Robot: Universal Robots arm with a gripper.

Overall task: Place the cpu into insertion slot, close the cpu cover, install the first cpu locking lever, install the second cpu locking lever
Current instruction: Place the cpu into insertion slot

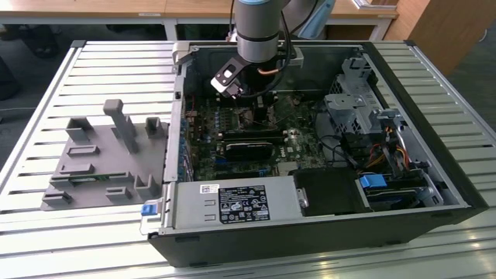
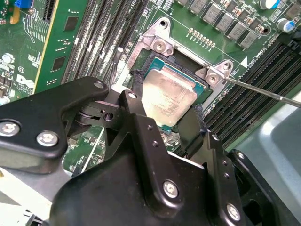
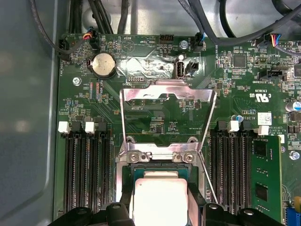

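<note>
Upper middle of the exterior view, inside the open black computer case (image 1: 310, 244), the arm's black fingers (image 2: 137, 92) pinch the small silver-grey square cpu (image 2: 167, 96) by opposite edges over the silvery-rimmed insertion slot (image 2: 159, 44); the windowed silvery cpu cover (image 3: 141, 92) stands raised.

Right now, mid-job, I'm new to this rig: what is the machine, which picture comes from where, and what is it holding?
It is one robot arm reaching into an open computer case on a slatted table; the exterior view stands off and shows this whole scene. Both wrist views ride on the arm and look at the board. There the gripper is closed on the cpu, a flat silver chip, at the insertion slot. The cpu cover stands flipped open.
</note>
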